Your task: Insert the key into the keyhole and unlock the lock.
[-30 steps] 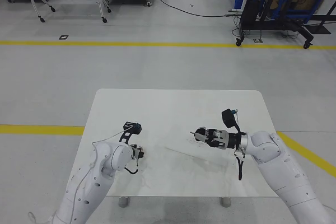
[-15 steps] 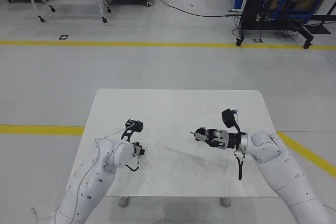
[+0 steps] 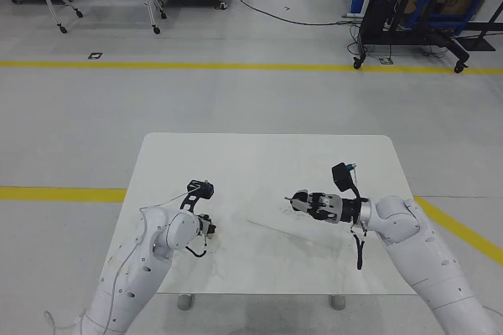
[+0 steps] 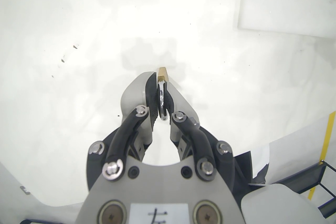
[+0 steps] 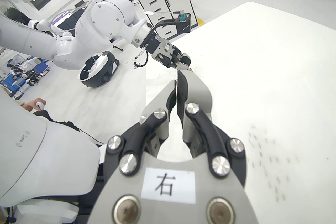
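**Item 1: left gripper** [image 4: 159, 79]. The jaws are drawn narrow, with the pads clamped on a silver loop [image 4: 161, 107]. A small brass block [image 4: 163, 73] projects just past the fingertips. I judge this to be the lock, seen edge-on and gripped by its shackle. The body is probably left proud of the pads so the keyhole face can be reached. The gripper is low over the front-left part of the table [image 3: 268, 159] and angled down at it. Whether the brass touches the surface cannot be told.

**Item 2: right gripper** [image 5: 178, 84]. The pads are pressed flat together with no gap showing. They hide whether the key sits between them. The gripper is raised over the right-centre of the table, roughly level, and aimed toward the left gripper but well apart from it. That pose would suit presenting a thin thing tip-first.

**Item 3: table.** The top is white, with faint scuff marks near the right gripper.

**Status (judged).** Insertion has not begun. The next move calls for closing the gap between the grippers and lining the key up with the keyhole.

**Risk (judged).** A lock held only by its rounded shackle may swivel when pushed.
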You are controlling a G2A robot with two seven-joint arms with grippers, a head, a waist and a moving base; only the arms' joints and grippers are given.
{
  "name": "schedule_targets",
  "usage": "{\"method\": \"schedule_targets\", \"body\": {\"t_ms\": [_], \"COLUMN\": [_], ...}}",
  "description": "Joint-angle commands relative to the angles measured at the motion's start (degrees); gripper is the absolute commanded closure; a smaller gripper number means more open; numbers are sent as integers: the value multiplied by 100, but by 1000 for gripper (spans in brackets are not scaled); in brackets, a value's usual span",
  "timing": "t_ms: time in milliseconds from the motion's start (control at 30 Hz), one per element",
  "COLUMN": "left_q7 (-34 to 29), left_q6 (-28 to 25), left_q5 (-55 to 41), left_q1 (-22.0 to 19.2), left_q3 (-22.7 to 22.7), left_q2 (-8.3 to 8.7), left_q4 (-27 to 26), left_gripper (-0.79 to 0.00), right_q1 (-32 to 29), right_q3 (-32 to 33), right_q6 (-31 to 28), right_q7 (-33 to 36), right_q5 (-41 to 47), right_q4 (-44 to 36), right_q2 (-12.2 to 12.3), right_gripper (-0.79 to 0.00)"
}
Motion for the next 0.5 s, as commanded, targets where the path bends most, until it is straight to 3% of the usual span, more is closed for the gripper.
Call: {"method": "schedule_targets", "body": {"t_ms": [0, 200, 267, 467], "left_q7": [-11, -63, -83, -193], "left_q6": [-32, -127, -149, -152], "left_q5": [29, 104, 119, 152], "left_q1": [34, 22, -6, -69], "left_q3": [-23, 8, 52, 162], "left_q2": [11, 18, 11, -6], "left_q4": [-47, -105, -84, -77], "left_gripper": [0, 0, -89, -102], "right_q1": [0, 0, 0, 0], "right_q3": [0, 0, 0, 0], "right_q6": [0, 0, 0, 0], "right_q7": [0, 0, 0, 0], "right_q5": [0, 0, 0, 0], "right_q4": [0, 0, 0, 0], "right_q2": [0, 0, 0, 0], "right_gripper": [0, 0, 0, 0]}}
